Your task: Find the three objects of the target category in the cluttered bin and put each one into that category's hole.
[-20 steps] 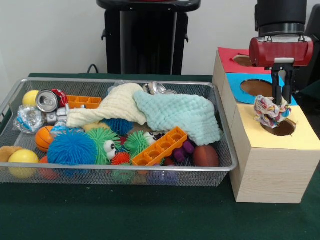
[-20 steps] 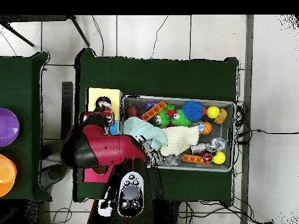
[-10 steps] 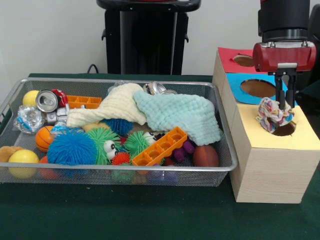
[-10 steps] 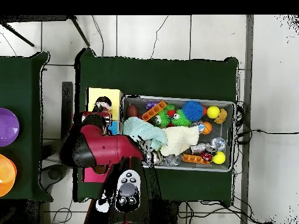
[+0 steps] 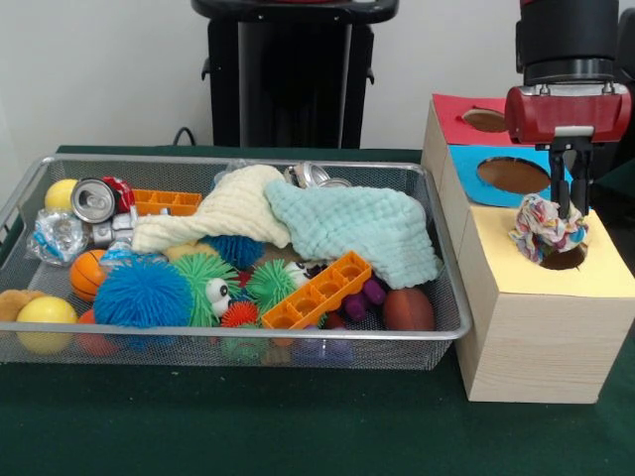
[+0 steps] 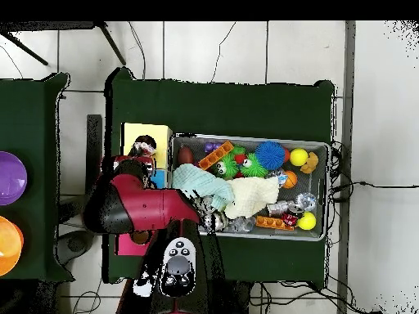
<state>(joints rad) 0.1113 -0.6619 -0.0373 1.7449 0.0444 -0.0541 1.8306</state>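
Observation:
My gripper (image 5: 567,208) hangs at the right, shut on a crumpled wad of thin white sheet with coloured dots. The wad is held just above the round hole (image 5: 566,259) in the yellow-topped wooden box (image 5: 516,278). In the overhead view the wad (image 6: 146,148) shows over the yellow box (image 6: 139,132), beside my red arm (image 6: 135,208). The wire mesh bin (image 5: 248,335) lies to the left, full of clutter. No other such wad shows in it; the cloths hide part of its contents.
Behind the yellow box stand a blue-topped box (image 5: 511,174) and a red-topped box (image 5: 474,117), each with a hole. The bin holds a cream cloth (image 5: 223,210), a mint cloth (image 5: 357,226), spiky balls (image 5: 144,295), orange trays (image 5: 317,291), cans (image 5: 93,199) and balls.
My gripper has shifted slightly to the right with the wad, bringing it more squarely over the yellow box's hole. The bin's contents have not moved.

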